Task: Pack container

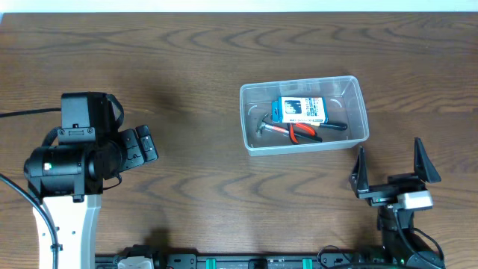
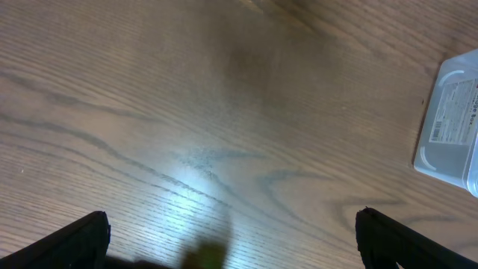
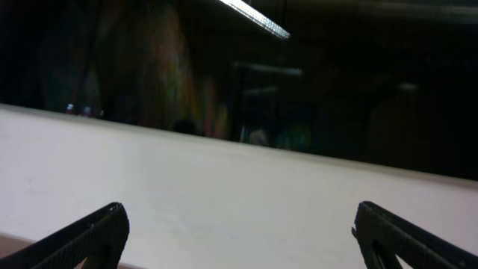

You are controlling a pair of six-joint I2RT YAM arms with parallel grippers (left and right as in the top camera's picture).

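Sitting right of centre on the table point(image 1: 187, 60), the container point(image 1: 254, 112) holds a blue-and-white box point(image 1: 300, 110), red-handled pliers point(image 1: 302, 132) and a small hammer point(image 1: 263, 125). Near it, the right gripper point(image 1: 392, 166) has its fingers point(image 1: 360, 170) spread wide, empty; well apart, the left gripper point(image 1: 143, 143) likewise gapes, holding nothing

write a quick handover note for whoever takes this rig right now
Left gripper: open, empty, over the table, well left of the container.
Right gripper: open, empty, on the robot's side of the container's right end; its camera looks off the table.
In the container: blue-and-white box, small hammer, red-handled pliers.
Done: every tool in view is packed.
Left: probably nothing to pick; no lid in view. Check, then park the arms.
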